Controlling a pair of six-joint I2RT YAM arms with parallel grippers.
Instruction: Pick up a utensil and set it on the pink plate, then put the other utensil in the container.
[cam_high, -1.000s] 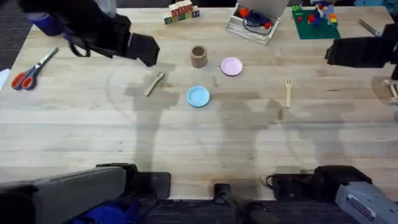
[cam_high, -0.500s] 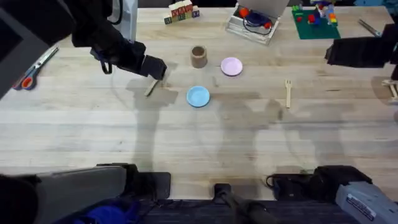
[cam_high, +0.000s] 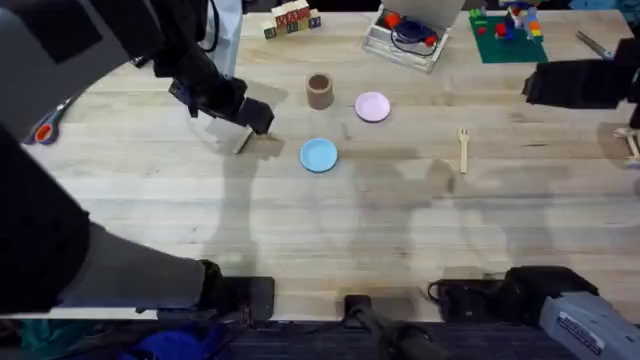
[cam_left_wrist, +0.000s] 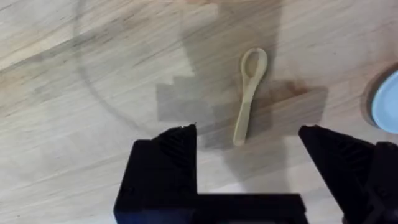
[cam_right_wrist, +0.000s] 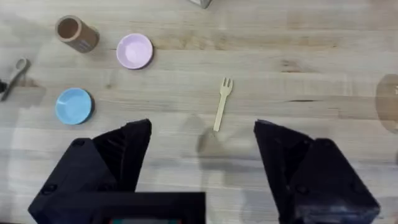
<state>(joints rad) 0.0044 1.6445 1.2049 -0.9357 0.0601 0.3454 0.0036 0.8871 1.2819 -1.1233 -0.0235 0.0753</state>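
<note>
The utensil, a pale wooden spoon (cam_left_wrist: 249, 93), lies flat on the table, its handle end just ahead of the gap between my left gripper's (cam_left_wrist: 249, 142) open fingers; nothing is held. From overhead the left gripper (cam_high: 256, 118) hovers over the spoon (cam_high: 242, 143) and hides most of it. The pink plate (cam_high: 372, 106) and the brown cup container (cam_high: 319, 91) stand side by side beyond the spoon. The other utensil, a wooden fork (cam_right_wrist: 221, 102), lies ahead of my open right gripper (cam_right_wrist: 202, 134), which hangs well above the table at the right.
A light-blue plate (cam_high: 319, 155) sits just right of the spoon. At the back are a clear box (cam_high: 405, 35), lettered blocks (cam_high: 290, 18) and a green brick plate (cam_high: 507, 30). Orange-handled scissors (cam_high: 42, 130) lie at the far left.
My left arm has swung right and toward the near side, bringing its gripper over the spoon. The right arm and all the objects have stayed put.
</note>
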